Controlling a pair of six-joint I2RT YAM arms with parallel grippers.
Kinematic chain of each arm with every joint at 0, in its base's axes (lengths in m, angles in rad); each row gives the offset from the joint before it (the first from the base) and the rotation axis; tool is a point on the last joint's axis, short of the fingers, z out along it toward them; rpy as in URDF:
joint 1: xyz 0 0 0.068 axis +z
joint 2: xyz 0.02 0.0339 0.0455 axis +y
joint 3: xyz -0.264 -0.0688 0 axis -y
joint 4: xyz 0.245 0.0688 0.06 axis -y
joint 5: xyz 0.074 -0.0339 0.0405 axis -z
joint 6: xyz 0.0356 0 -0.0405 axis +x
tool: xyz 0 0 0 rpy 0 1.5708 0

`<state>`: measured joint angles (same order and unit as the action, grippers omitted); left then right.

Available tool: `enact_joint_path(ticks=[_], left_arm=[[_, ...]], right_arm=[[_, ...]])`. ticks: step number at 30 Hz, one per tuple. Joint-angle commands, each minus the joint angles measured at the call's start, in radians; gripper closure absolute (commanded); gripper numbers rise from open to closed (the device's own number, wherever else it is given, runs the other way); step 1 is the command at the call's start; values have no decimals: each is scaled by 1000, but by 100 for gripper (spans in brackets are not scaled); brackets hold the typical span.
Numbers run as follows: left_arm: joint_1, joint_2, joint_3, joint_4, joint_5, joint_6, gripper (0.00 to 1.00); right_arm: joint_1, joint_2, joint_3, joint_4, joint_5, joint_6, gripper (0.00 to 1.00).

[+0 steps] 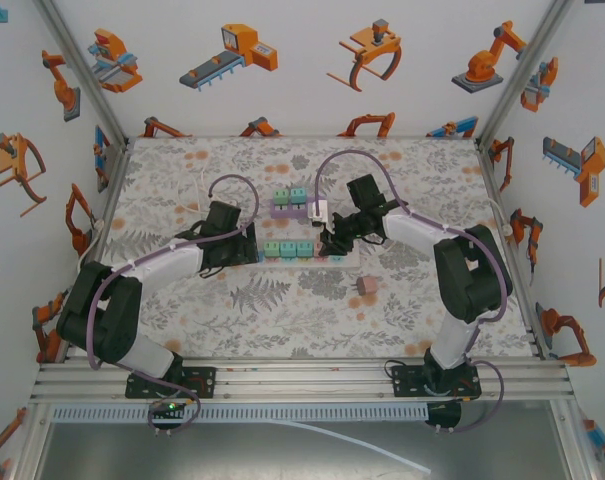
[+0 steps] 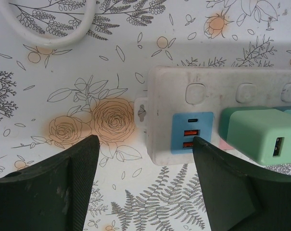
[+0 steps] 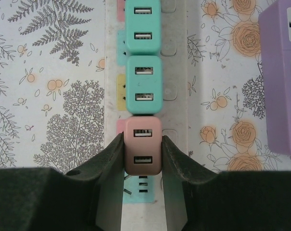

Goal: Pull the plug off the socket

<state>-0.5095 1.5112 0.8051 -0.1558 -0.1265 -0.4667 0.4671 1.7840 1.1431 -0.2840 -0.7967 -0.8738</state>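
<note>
Floral table (image 3: 49,72); a green plug (image 3: 143,85) sits just beside the pink plug (image 3: 143,150).

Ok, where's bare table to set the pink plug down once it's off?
Free: the near table between the white strip and the near rail, left of the loose pink block. Crowded: between it and the purple strip.

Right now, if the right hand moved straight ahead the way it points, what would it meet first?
The right hand is shut on the pink plug. Straight ahead, the nearest green charger on the white power strip comes first, likely touched by the plug; depth is unclear.
</note>
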Motion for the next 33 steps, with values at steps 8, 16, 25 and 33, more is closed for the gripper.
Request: enact_joint_path(ticks=[8,16,25,33], left_arm=[[-7,41,-43,-62,-123,-12,28],[-16,39,-38,-76,-152,-15,28],[-37,39,-34,-91,-186,-12,28],[-90,64,-33,-99,-137,1,30]], right_arm=[[-5,-54,16,6,-72,18,83],[-7,-99,-30,24,-31,6,82],[-7,-140,-97,70,-17,-16,83],[-1,-101,-129,158,41,-12,82]])
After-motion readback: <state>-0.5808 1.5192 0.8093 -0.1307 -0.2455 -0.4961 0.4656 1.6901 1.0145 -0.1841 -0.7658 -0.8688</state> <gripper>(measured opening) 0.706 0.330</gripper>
